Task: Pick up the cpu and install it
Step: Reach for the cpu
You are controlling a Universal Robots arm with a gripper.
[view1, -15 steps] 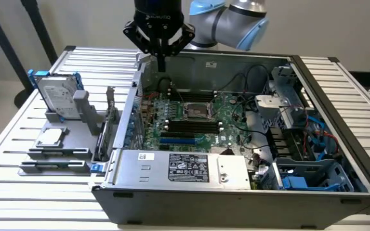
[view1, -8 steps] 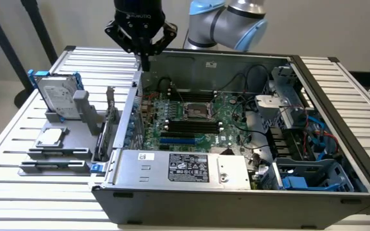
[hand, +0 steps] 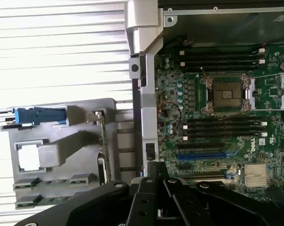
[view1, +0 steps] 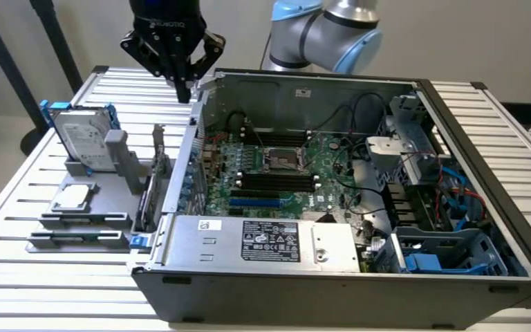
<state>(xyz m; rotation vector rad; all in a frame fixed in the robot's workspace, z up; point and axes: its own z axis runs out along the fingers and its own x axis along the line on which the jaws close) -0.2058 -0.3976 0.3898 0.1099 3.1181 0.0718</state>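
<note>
Overhead, the gripper hangs with its fingers pressed together and nothing between them, above the slatted table just beside the open computer case. The cpu lies flat in the grey holder on the table, well apart from the gripper and just beside the upright silver drive. The socket sits on the green board inside the case.

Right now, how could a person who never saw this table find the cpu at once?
Start at the open computer case; on the exterior view's left of it stands a grey rack. The cpu lies flat on that rack, in front of the upright silver drive. It is the only small, thin, silver square there.
</note>
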